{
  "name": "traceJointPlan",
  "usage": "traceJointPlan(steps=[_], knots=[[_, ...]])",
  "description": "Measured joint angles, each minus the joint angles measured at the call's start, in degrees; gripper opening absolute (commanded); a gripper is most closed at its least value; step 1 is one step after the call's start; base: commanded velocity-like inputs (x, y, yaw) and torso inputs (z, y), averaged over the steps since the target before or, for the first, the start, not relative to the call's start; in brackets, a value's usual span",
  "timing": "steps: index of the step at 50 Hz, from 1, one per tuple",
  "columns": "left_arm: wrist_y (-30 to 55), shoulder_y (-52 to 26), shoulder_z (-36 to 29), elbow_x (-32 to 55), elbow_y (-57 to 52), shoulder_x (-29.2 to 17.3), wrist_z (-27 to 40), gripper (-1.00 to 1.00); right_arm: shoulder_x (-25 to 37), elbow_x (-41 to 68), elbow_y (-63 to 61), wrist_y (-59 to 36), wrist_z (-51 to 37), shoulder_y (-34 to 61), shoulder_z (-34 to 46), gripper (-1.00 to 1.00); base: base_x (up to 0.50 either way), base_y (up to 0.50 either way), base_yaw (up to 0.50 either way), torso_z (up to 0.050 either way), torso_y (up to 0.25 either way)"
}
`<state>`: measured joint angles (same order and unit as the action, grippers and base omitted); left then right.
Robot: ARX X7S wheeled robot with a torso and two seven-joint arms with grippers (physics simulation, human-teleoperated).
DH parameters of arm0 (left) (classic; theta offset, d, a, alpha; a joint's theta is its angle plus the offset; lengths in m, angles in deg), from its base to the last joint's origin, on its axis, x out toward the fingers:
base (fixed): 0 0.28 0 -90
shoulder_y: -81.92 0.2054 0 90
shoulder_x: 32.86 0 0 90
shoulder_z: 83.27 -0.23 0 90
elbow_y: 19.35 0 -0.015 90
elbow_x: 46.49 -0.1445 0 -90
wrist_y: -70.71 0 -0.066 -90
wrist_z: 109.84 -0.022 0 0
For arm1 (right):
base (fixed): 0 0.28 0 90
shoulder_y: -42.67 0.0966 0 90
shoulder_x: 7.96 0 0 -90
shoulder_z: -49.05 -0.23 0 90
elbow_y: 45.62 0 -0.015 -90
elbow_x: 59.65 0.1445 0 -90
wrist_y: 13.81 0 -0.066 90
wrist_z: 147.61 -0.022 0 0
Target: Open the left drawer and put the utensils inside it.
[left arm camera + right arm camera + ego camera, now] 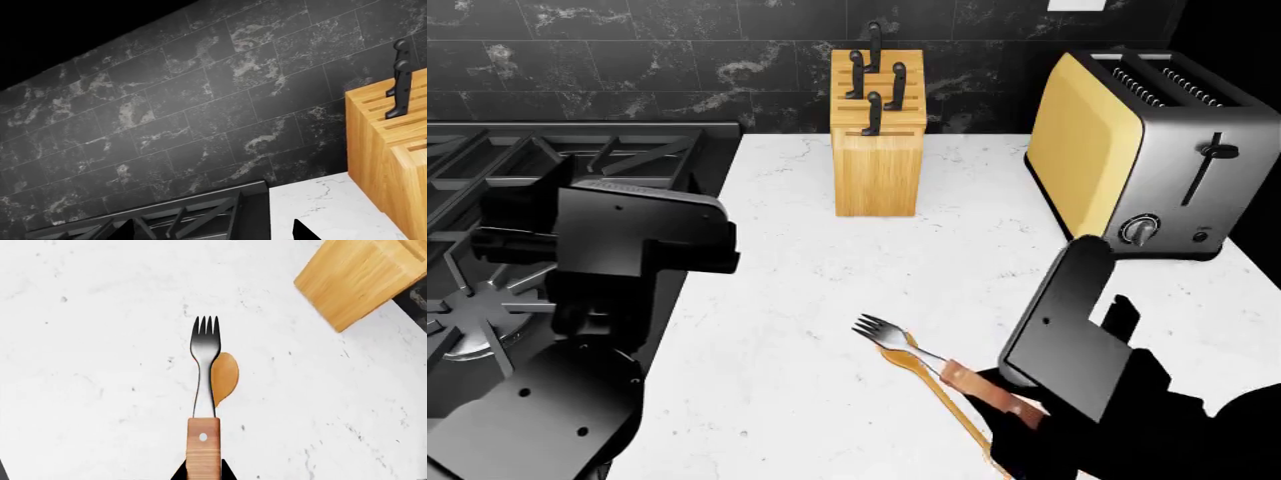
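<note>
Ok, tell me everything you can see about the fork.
The fork has four dark metal tines, a shiny narrow neck and a reddish-brown wooden handle with a pale rivet. It points toward the stove and overlaps the wooden spoon, whose bowl shows beside its neck, above the white marble counter. The right gripper sits at the handle end, with dark fingertips on either side.

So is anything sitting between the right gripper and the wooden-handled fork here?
Nothing visible. The right gripper is already at the riveted reddish-brown wooden handle of the dark-tined fork, which lies over the golden wooden spoon. The white marble counter around them is bare.
</note>
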<state>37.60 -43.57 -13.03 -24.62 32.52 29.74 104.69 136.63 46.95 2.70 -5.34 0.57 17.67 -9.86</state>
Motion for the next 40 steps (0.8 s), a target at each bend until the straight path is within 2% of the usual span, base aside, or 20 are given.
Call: traceJointPlan(steps=[17,40], knots=[[0.8,-0.2,0.95,0.65,-0.77,-0.44,0.15,1.0,-3.49,9.15,-3.88,0.81,-8.97,5.02,10.03,-1.0,0.0,0.0,0.0,0.0,0.0],[1.01,-0.11,1.66,1.21,-1.31,-0.61,0.39,1.0,-8.65,14.7,-7.44,3.59,-19.36,8.38,21.12,-1.0,0.0,0.0,0.0,0.0,0.0]])
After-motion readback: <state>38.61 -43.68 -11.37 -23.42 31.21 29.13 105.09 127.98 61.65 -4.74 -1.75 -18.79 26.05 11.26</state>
